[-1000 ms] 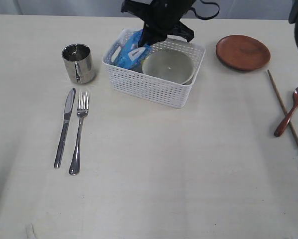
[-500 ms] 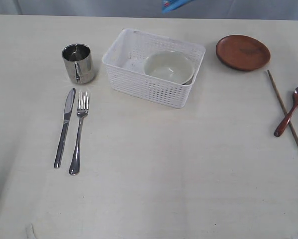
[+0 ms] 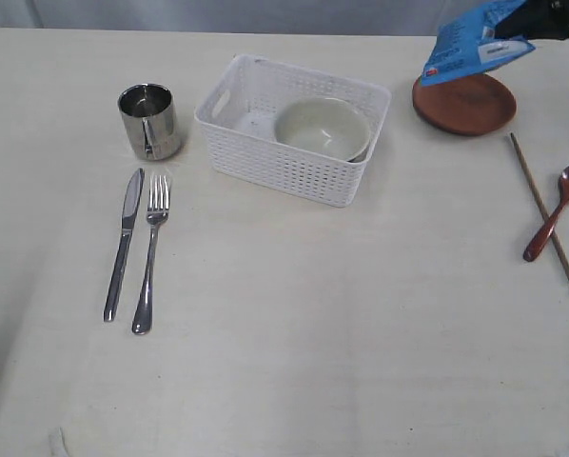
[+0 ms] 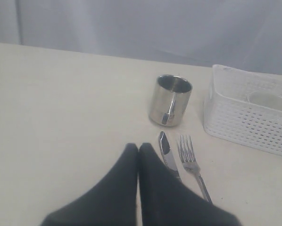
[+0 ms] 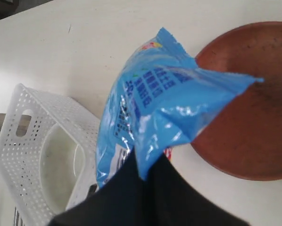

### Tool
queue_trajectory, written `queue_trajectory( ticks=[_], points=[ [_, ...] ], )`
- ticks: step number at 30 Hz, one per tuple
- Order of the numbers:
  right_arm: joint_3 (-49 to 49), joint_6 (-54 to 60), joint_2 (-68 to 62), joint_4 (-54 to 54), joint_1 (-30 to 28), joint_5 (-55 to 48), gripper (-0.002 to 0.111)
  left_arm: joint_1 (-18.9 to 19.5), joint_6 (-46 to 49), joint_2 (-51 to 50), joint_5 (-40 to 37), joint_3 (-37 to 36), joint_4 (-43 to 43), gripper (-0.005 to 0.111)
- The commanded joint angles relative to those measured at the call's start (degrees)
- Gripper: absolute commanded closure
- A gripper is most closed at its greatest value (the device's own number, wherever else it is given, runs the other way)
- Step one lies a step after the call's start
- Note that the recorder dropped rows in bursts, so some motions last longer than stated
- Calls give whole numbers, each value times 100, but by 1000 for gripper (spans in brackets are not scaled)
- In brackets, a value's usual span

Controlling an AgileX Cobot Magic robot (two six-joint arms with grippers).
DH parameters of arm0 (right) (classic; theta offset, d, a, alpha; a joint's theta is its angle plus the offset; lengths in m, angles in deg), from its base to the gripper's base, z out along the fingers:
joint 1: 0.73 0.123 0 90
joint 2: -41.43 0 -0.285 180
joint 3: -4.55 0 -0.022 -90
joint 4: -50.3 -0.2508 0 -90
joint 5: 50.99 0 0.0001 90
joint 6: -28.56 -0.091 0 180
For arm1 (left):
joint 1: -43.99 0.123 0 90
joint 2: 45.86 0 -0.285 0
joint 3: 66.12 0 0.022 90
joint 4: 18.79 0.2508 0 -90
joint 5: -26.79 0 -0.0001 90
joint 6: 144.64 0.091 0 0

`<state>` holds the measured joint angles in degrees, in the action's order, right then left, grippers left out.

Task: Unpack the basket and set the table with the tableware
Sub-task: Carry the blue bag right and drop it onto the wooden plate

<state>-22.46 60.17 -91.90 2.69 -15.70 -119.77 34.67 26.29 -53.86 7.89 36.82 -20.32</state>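
Half a second earlier the blue crinkled snack packet (image 3: 470, 43) had been at twelve o'clock, at the very top of the scene. It had since swung to one o'clock and hung in the air, overlapping the rim of the round brown wooden plate (image 3: 470, 107).

The right gripper (image 5: 148, 172) came in from the far right corner, its dark fingers pinched tight on one end of the packet, which stuck out towards the basket. The left gripper (image 4: 138, 153) had its fingers pressed together on nothing, its tips well away from the steel knife (image 4: 168, 153). I couldn't tell how high it hung.

The white rectangular plastic basket (image 3: 284, 167) sat at twelve o'clock with only the cream bowl (image 3: 321, 127) inside. The shiny steel cup (image 3: 149, 121) stood at ten, apart from the basket's left wall. Knife and steel fork (image 3: 149, 252) lay side by side at nine. The reddish-brown wooden spoon (image 3: 554, 217) lay across the wooden chopsticks (image 3: 541, 205) at three, near the scene's edge.

A bare strip separated basket and plate, and the pale beige tabletop (image 3: 313, 343) lay open from four round to eight.
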Motion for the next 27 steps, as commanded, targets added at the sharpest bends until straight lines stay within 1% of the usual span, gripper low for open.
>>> queue_trajectory(
  ticks=[1,5,8,10,18,24,25,27],
  points=[
    [113,398,-285,-378,-365,-51,108,6,3,21,63,-16,3,107],
    [113,692,-645,-714,-465,-51,108,6,3,21,63,-16,3,107],
    [113,1185,-966,-1438,-474,-118,108,6,3,21,63,-16,3,107],
    [113,1338,-1136,-1697,-474,-118,108,6,3,21,63,-16,3,107],
    [113,1432,-1466,-1583,-603,11,108,6,3,21,63,-16,3,107],
    [102,1633,-1466,-1777,-784,41,108,6,3,21,63,-16,3,107],
    [102,1673,-1466,-1777,-797,30,107,6,3,21,63,-16,3,107],
    [102,1751,-1466,-1784,-797,19,102,6,3,21,63,-16,-49,107]
  ],
)
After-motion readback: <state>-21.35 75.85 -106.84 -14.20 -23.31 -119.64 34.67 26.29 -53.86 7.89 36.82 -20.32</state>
